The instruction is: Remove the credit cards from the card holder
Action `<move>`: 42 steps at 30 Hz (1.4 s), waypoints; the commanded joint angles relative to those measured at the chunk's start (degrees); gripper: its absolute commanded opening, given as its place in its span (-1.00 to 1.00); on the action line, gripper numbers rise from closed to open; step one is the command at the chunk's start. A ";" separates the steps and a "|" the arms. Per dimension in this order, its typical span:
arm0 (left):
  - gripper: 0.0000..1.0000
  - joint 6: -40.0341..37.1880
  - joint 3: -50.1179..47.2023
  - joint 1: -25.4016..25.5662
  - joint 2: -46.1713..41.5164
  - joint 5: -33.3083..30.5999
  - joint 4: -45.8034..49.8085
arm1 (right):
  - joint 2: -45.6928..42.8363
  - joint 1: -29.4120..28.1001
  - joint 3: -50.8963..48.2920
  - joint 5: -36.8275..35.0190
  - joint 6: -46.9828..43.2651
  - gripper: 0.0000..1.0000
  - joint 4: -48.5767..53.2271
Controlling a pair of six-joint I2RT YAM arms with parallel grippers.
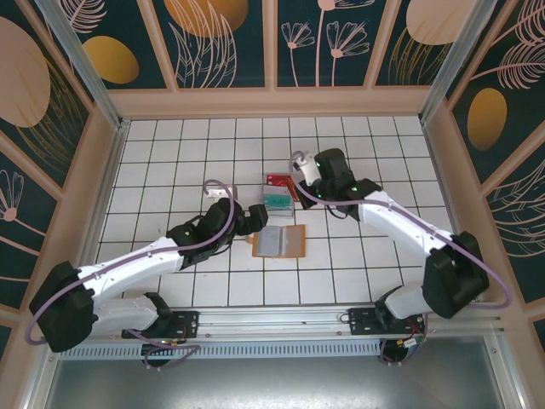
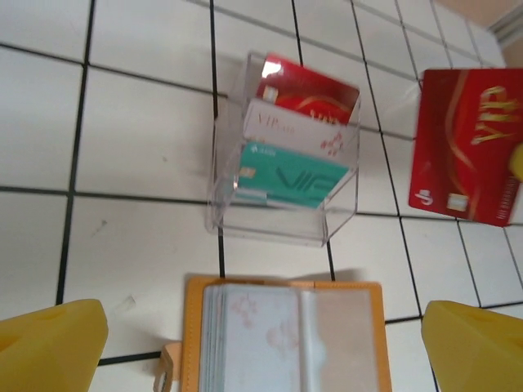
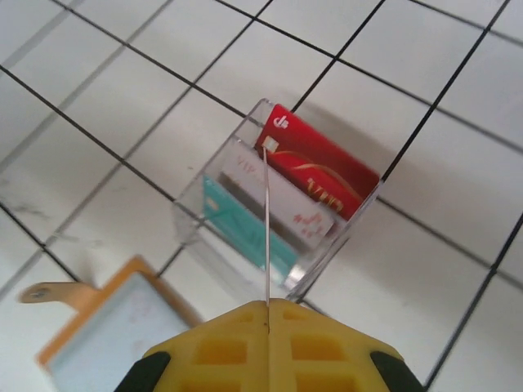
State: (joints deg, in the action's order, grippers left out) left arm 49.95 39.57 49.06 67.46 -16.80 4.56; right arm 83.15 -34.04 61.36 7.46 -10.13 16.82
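Left fingers (image 2: 49,347) apart, right fingers (image 3: 221,351) clamping red card (image 2: 466,147); white tiles (image 1: 170,153), floral walls (image 1: 324,43).

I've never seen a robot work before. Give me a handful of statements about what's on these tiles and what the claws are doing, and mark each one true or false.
1. The orange card holder lies open on the tiles. True.
2. The left claw is gripping the teal card. False: that claw is open and holds nothing, and the teal card stands in the clear box.
3. The clear box holds three cards: a red card, a white card and the teal card. True.
4. The right claw is open and empty. False: it is shut on a red VIP card, held above the tiles.
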 commanded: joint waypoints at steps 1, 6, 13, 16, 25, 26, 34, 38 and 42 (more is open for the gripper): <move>0.97 -0.32 -1.99 -0.11 -2.09 -5.36 2.89 | 4.76 -1.00 6.66 -6.58 -15.42 -1.00 4.51; 0.97 2.10 -5.11 -0.10 -6.69 -7.80 3.60 | 11.88 -3.75 12.90 -12.30 -25.46 -1.00 4.88; 0.97 4.53 -8.29 -0.10 -13.22 -11.61 5.33 | 19.75 -6.63 16.88 -18.53 -32.68 -1.00 4.63; 0.97 5.39 -9.48 -0.12 -15.20 -12.41 5.90 | 21.49 -7.59 16.96 -20.69 -33.87 -1.00 3.68; 0.97 6.38 -10.74 -0.10 -17.05 -12.87 6.96 | 24.43 -8.58 18.14 -21.73 -36.31 -1.00 3.88; 0.97 6.41 -10.75 -0.10 -17.09 -12.97 7.04 | 24.65 -8.74 18.43 -21.70 -36.31 -1.00 4.09; 0.97 6.43 -11.18 -0.10 -17.36 -12.58 6.60 | 25.72 -9.02 18.87 -25.34 -34.90 -0.73 1.35; 0.97 6.47 -11.33 -0.15 -17.54 -12.41 6.63 | 27.10 -8.94 19.66 -28.19 -34.08 -0.64 -0.64; 0.97 6.65 -11.66 -0.11 -18.14 -12.34 6.69 | 28.27 -8.68 20.99 -30.25 -33.14 -0.57 -1.92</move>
State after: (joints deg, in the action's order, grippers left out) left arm 55.83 28.56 49.06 50.37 -28.16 10.61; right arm 109.95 -42.63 80.23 -19.86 -44.45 16.49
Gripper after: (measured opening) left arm 0.985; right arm 0.212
